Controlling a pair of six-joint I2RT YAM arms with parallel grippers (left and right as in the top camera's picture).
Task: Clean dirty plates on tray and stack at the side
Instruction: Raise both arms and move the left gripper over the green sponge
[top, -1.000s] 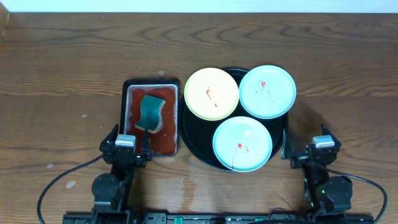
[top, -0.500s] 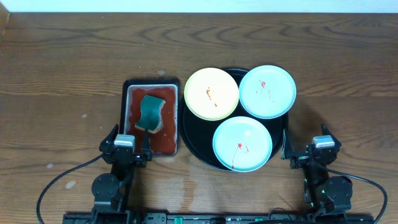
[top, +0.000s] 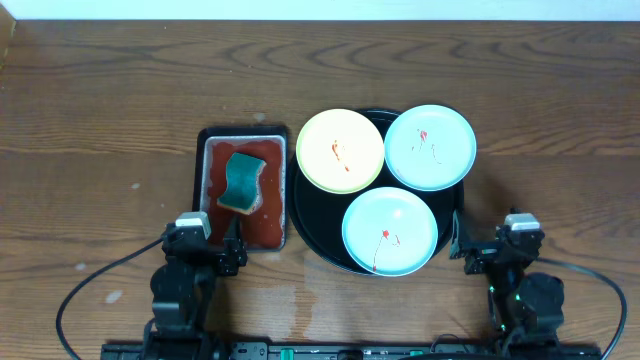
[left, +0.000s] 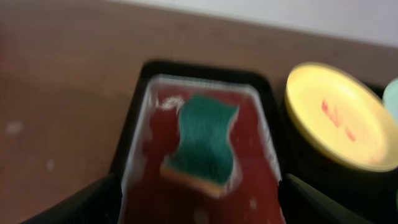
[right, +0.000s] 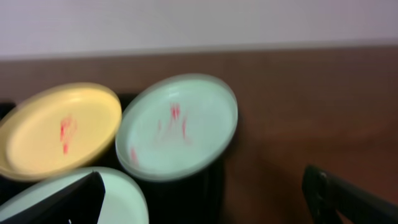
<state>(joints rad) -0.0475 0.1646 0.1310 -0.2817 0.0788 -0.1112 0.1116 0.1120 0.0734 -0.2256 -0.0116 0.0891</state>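
Three plates sit on the large round black tray (top: 312, 225): a pale yellow plate (top: 340, 150) at the upper left, a mint plate (top: 430, 147) at the upper right and a mint plate (top: 390, 231) at the front. All carry red smears. The yellow plate (left: 339, 118) shows in the left wrist view; the yellow plate (right: 59, 127) and the mint plates (right: 177, 124) (right: 124, 199) show in the right wrist view. My left gripper (top: 205, 240) is open and empty at the near end of the small tray. My right gripper (top: 495, 250) is open and empty, right of the black tray.
A small rectangular dark tray (top: 212, 140) of reddish liquid stands left of the black tray, with a green sponge (top: 242, 180) lying in it; the sponge (left: 205, 140) shows in the middle of the left wrist view. The wooden table extends on all sides.
Both arms have shifted slightly at the front edge; the left gripper has moved a little towards me. The plates, sponge and trays have not moved.
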